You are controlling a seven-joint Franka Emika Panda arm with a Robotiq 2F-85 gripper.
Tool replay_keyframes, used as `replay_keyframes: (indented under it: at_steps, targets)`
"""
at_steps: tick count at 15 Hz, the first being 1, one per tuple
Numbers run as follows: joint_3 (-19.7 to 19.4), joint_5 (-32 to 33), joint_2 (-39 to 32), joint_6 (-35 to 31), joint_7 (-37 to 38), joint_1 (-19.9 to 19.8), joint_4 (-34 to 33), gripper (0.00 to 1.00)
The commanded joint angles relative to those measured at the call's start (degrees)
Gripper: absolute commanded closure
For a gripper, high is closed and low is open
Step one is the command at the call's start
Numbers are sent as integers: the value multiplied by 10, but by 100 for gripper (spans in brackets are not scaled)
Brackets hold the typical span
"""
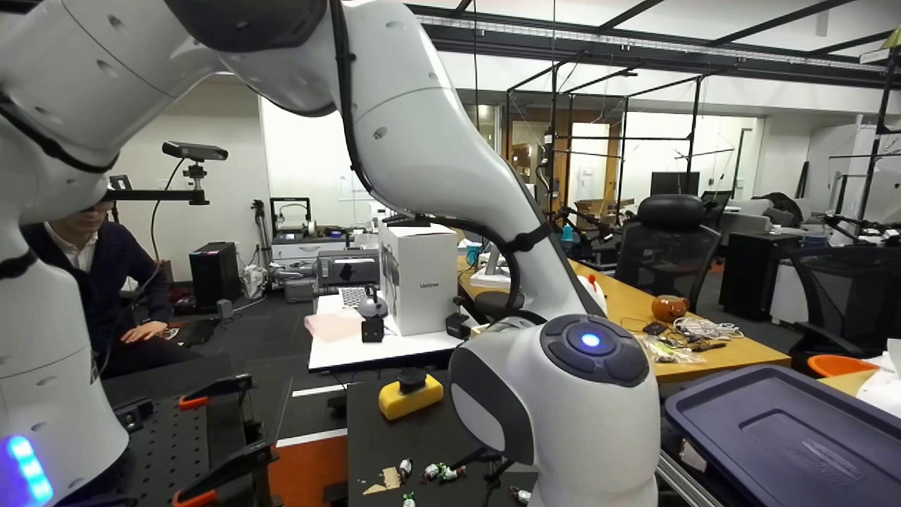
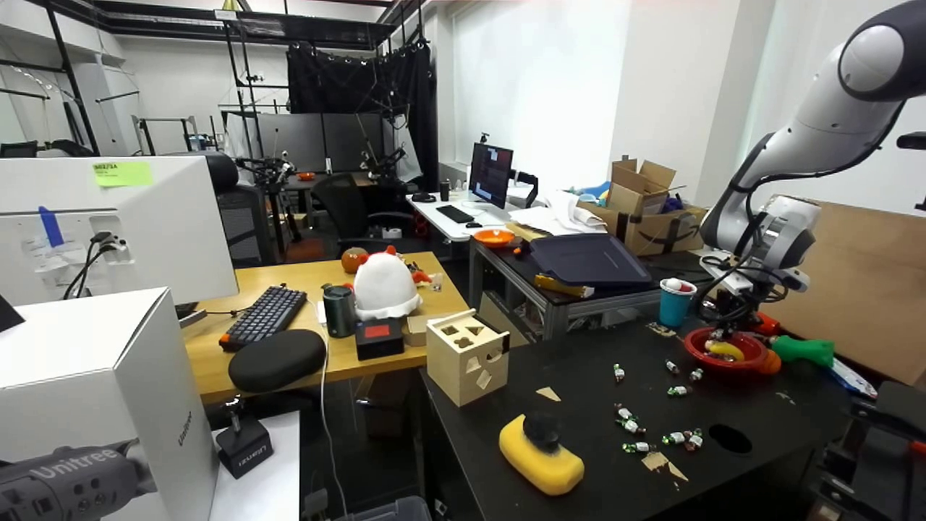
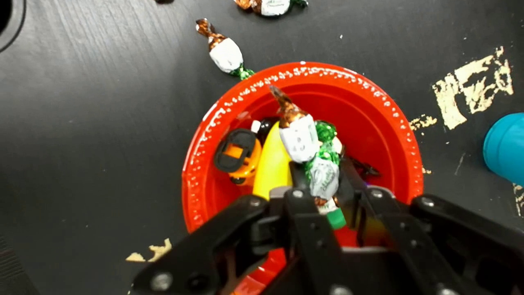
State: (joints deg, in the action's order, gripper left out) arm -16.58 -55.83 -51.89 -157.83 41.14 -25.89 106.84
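You have 1 gripper (image 3: 320, 164), jaws standing narrow, holding 1 wrapped candy (image 3: 326, 179) between its tips over the red bowl (image 3: 370, 123), a 2nd candy (image 3: 299, 138) overlapping it just beyond the tips in the wrist view, 1 yellow item (image 3: 273, 166) and 1 orange item (image 3: 250, 160) inside the bowl.

In the wrist view, a wrapped candy (image 3: 324, 180) lies between the jaws of the gripper (image 3: 322, 169), inside the outline of the bowl (image 3: 348, 78). Outside, a second candy (image 3: 226, 54) lies at eleven o'clock, the cup (image 3: 506, 148) at three.
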Motion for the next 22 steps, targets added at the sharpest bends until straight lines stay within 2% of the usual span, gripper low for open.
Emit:
replay_keyframes:
  at_steps: [1, 2, 3, 4, 8, 11, 18, 22]
  targets:
    - [-16, -23, 12, -50, 39, 29, 27, 94]
    - [-22, -22, 11, -65, 56, 37, 30, 94]
    - [-26, -20, 9, -80, 73, 46, 33, 67]
    - [-30, -17, 8, -92, 88, 53, 36, 49]
    - [-39, -6, 3, -116, 129, 77, 46, 22]
    - [-37, -4, 3, -114, 136, 80, 48, 0]
    - [-27, 2, 13, -99, 128, 84, 57, 0]
    - [-10, -1, 23, -95, 118, 89, 70, 0]
